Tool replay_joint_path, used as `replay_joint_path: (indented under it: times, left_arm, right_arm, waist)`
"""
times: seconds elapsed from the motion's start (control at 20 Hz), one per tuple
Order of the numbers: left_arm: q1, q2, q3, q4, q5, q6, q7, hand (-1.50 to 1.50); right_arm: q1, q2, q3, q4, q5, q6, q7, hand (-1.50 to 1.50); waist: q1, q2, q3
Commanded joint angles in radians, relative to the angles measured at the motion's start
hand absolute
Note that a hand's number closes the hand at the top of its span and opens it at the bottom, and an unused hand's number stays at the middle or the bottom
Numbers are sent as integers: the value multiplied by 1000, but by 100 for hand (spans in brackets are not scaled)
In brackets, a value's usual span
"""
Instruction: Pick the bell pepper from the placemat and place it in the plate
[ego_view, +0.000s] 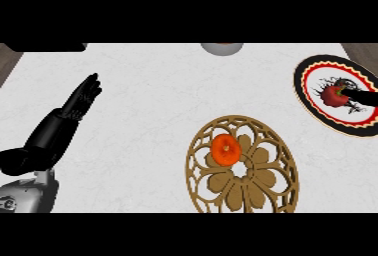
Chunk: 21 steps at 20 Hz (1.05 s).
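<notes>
A red bell pepper (334, 95) with a green stem is over the white middle of the plate (311, 68), which has a black, red and yellow rim and lies at the far right. My right hand (362, 97) comes in from the right edge, and its black fingers close round the pepper; most of the hand is out of view. The tan openwork placemat (253, 189) lies at centre right, with an orange round fruit (225, 150) on its upper left part. At the left, my left hand (77, 103) rests open with its fingers pointing up, far from both.
A grey-white bowl (221, 48) is cut off by the top edge at the counter's back. A dark object (46, 46) sits at the back left corner. White marbled counter spreads between my left hand and the placemat.
</notes>
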Motion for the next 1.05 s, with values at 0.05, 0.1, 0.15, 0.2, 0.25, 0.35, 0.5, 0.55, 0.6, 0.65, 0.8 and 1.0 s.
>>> replay_joint_path:
  times: [0.05,0.1,0.15,0.2,0.25,0.35,0.5,0.55,0.6,0.65,0.8,1.0]
  left_arm:
    - [20,-23,-22,43,-41,6,-53,0]
    - [9,1,5,-7,-18,-2,-10,0]
    - [-37,-25,1,42,-34,27,-1,0]
    - [-28,-14,7,49,-30,6,-22,0]
    - [14,-8,12,55,-31,-5,-77,0]
    - [8,-12,11,3,-18,-21,-28,0]
    - [-36,-41,-6,53,-57,12,-28,0]
    - [-4,-25,7,25,-35,-15,-8,0]
    - [-31,-50,-16,-20,-43,4,42,0]
    - [56,-28,-1,-36,-21,-31,-8,0]
    - [18,-30,23,15,-40,-25,-39,0]
    - [-23,-47,17,3,-52,-15,6,0]
  right_arm:
    - [63,-93,-85,-33,-135,209,-5,-150]
    - [115,-89,-97,-37,-158,251,-48,-150]
    - [129,-104,-103,-79,-180,291,-27,-150]
    - [145,-120,-103,-109,-193,301,4,-150]
    - [202,-156,-112,-97,-199,356,-40,-150]
    - [210,-150,-114,-111,-228,352,-37,-150]
    - [283,-201,-121,-185,-261,443,-2,-150]
    - [328,-196,-129,-205,-271,436,-23,-150]
    - [333,-196,-132,-165,-277,450,-67,-150]
    - [359,-234,-146,-212,-297,492,-20,-150]
    - [426,-223,-153,-208,-315,500,-79,-150]
    - [419,-288,-129,-209,-312,569,-65,-150]
  waist:
    - [-1,3,-1]
    - [1,1,0]
    - [-10,0,-1]
    - [-4,0,-1]
    - [-4,1,-1]
    - [8,3,-1]
    - [-1,1,-2]
    - [2,1,-1]
    - [6,2,-1]
    - [4,0,-1]
    - [6,3,-1]
    - [9,4,-1]
